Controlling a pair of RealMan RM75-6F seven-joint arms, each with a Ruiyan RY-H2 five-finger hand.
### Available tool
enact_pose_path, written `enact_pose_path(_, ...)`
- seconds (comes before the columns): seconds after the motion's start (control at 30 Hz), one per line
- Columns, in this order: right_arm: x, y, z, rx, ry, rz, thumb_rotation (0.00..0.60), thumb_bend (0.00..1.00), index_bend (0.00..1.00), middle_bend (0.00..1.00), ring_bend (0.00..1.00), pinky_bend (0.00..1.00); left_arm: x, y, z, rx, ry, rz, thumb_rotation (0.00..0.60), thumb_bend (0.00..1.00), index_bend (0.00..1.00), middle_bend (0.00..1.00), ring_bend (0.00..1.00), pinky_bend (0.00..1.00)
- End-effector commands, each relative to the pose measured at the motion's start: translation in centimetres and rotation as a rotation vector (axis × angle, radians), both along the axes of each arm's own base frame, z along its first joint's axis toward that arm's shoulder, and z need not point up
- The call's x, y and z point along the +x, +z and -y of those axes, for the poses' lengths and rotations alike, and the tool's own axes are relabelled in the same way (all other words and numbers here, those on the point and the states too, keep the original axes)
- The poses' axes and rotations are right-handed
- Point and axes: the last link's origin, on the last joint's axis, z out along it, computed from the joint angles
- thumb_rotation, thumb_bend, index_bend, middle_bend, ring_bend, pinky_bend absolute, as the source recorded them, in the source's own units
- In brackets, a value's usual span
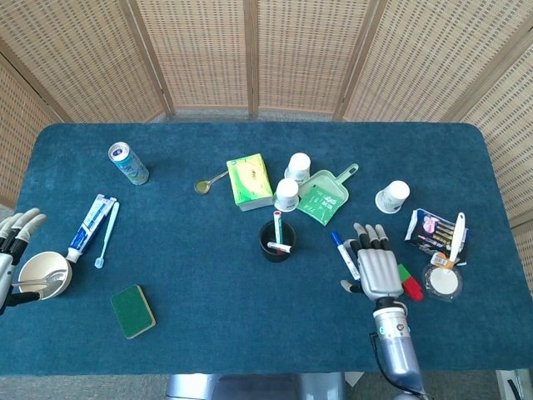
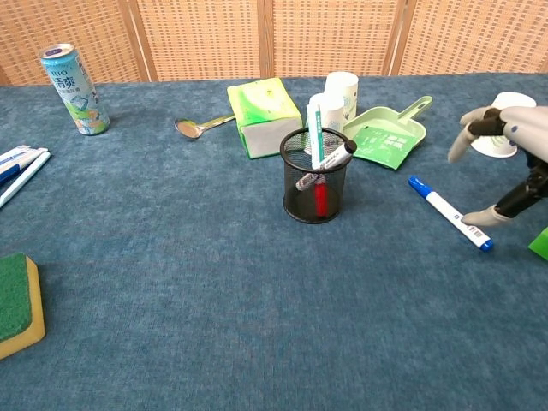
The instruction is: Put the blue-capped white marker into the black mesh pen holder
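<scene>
The blue-capped white marker (image 1: 341, 251) (image 2: 449, 211) lies flat on the blue cloth, right of the black mesh pen holder (image 1: 276, 241) (image 2: 313, 177), which holds several pens. My right hand (image 1: 378, 268) (image 2: 507, 161) hovers just right of the marker with fingers spread and nothing in it; in the chest view its thumb tip sits close to the marker's lower end. My left hand (image 1: 14, 242) hovers open at the table's far left edge, beside a small bowl (image 1: 43, 276).
A green dustpan (image 1: 324, 196), paper cups (image 1: 287, 194) (image 1: 392, 197) and a green tissue box (image 1: 249, 181) stand behind the holder. Green and red blocks (image 1: 405, 282), a snack packet (image 1: 435, 231) and a lid lie right of my right hand. A can (image 1: 128, 162), toothpaste, toothbrush and sponge (image 1: 133, 311) occupy the left.
</scene>
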Motion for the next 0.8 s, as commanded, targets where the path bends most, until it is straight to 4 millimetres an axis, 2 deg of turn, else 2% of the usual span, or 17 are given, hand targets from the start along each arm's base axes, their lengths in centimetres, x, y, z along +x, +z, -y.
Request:
enact_pose_path(0.03, -0.2, -0.9, 0.8, -0.008, -0.032, -0.006, 0.600, 0.00, 0.37, 0.00, 0.00, 0.00, 0.0, 0.0, 0.0, 0.001, 0.000, 0.000, 0.600, 0.03, 0.07, 0.00, 0.00, 0.05)
enact_pose_path(0.4, -1.1, -2.1, 2.0, -0.055, -0.175, -0.001, 0.600, 0.00, 0.37, 0.00, 0.00, 0.00, -0.2, 0.1, 0.0, 0.002, 0.008, 0.006, 0.600, 0.03, 0.08, 0.00, 0.00, 0.05)
enact_pose_path(0.57, -1.3, -2.6, 2.2, -0.042, -0.181, -0.006, 0.600, 0.01, 0.38, 0.00, 0.00, 0.00, -0.2, 0.2, 0.1, -0.001, 0.006, 0.010, 0.600, 0.03, 0.08, 0.00, 0.00, 0.05)
enact_pose_path(0.8, -1.3, -3.3, 2.0, -0.037, -0.167, -0.003, 0.600, 0.19, 0.38, 0.00, 0.00, 0.00, -0.2, 0.2, 0.1, -0.008, 0.008, 0.012, 0.600, 0.03, 0.08, 0.00, 0.00, 0.05)
